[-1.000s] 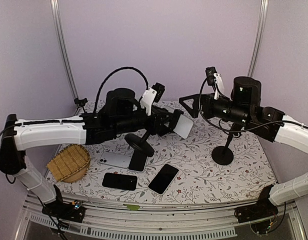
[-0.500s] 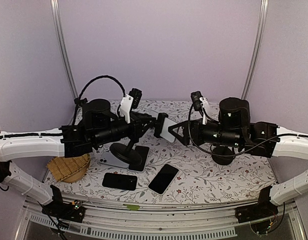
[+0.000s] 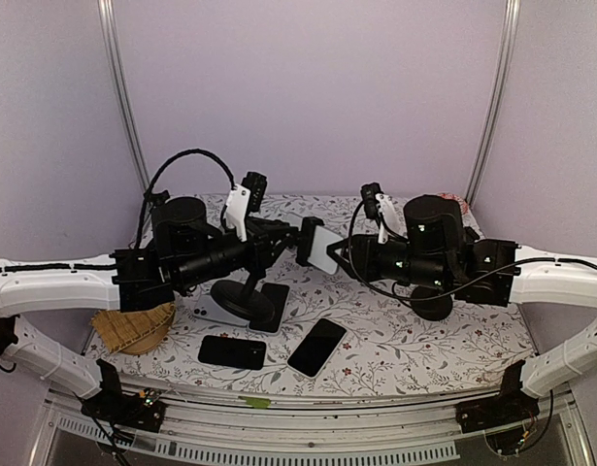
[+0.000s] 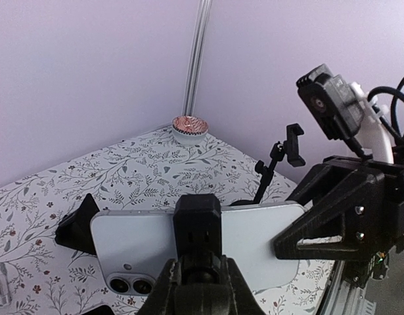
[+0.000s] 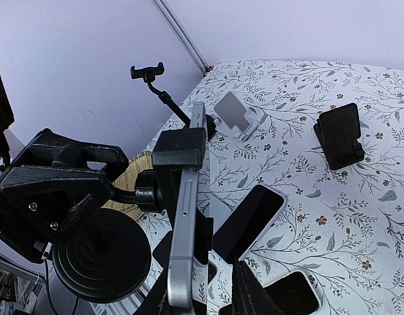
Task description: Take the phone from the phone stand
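Hanging above the table (image 3: pixel 395 340), the phone (image 3: pixel 322 249) sits clipped in the phone stand (image 3: pixel 242 297), whose neck is clamped at 9 o'clock by the left gripper (image 3: pixel 283 243) — the right gripper (image 3: pixel 345 254) straddles its 3 o'clock end, jaws perhaps pinching, I cannot tell.

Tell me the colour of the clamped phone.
Silvery white phone in the phone stand; left wrist view best.
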You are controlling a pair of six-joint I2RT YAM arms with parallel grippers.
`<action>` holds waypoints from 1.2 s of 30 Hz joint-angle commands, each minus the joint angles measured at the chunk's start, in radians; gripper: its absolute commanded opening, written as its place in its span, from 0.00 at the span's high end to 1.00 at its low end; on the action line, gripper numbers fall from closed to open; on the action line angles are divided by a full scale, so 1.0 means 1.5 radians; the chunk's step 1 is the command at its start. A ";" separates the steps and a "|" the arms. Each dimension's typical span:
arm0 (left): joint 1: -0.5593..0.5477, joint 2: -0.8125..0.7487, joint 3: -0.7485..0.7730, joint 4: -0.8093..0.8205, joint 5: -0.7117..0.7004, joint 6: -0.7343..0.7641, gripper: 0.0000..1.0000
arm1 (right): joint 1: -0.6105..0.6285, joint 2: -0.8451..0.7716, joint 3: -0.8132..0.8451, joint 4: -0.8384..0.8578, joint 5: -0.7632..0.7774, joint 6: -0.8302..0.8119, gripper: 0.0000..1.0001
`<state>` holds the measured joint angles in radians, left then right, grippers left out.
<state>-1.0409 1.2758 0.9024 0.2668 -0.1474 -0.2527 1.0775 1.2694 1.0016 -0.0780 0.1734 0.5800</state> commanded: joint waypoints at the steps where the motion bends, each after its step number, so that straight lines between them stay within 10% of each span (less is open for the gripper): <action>1: -0.011 -0.025 0.009 0.101 -0.013 -0.010 1.00 | 0.002 0.008 0.002 0.033 0.006 0.001 0.75; 14: -0.020 -0.010 0.008 0.126 -0.010 -0.022 1.00 | 0.002 0.021 0.000 0.046 0.014 -0.008 0.80; 22: -0.023 -0.003 -0.001 0.129 0.006 -0.012 1.00 | 0.003 0.021 -0.001 0.045 0.018 -0.016 1.00; 29: -0.024 -0.020 -0.004 0.066 0.014 -0.001 0.38 | 0.004 0.007 -0.009 0.055 -0.007 -0.049 1.00; 36: -0.024 -0.040 0.046 -0.075 0.026 0.009 0.35 | 0.009 -0.013 0.012 0.017 0.032 -0.106 1.00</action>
<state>-1.0649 1.2446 0.9154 0.2668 -0.1261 -0.2554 1.0805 1.2976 0.9688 -0.1631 0.1909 0.4595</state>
